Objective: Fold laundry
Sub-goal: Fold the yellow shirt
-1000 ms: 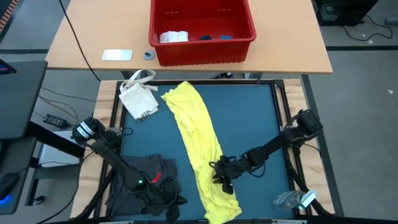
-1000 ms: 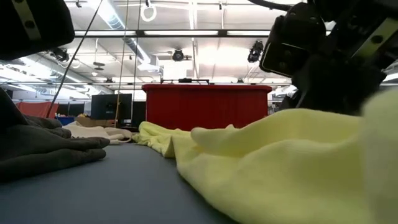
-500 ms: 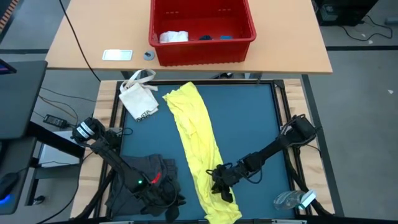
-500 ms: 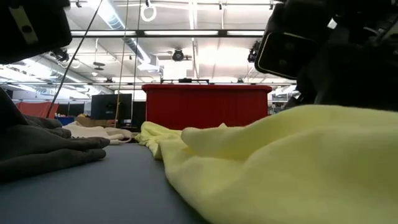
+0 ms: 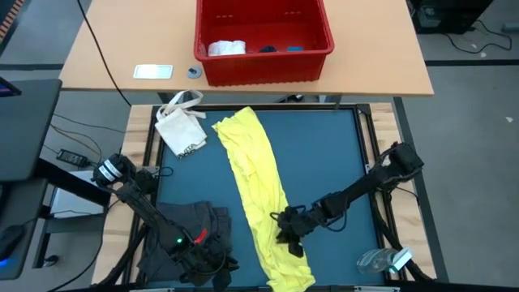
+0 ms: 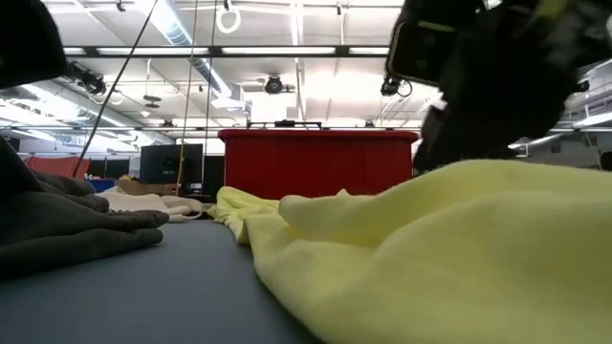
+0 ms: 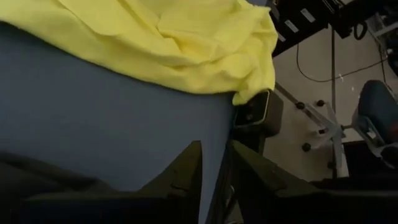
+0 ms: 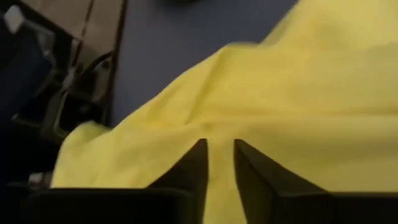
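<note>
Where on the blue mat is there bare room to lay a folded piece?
Bare mat lies right of the yellow T-shirt, above the right gripper. A smaller patch sits between white bag, shirt and dark grey garment. The near edge is crowded, with the left gripper there.

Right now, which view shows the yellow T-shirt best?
The high view: the yellow T-shirt shows whole, a long strip on the mat. The low view and both wrist views show only nearby folds.

Overhead, table-level and two wrist views
</note>
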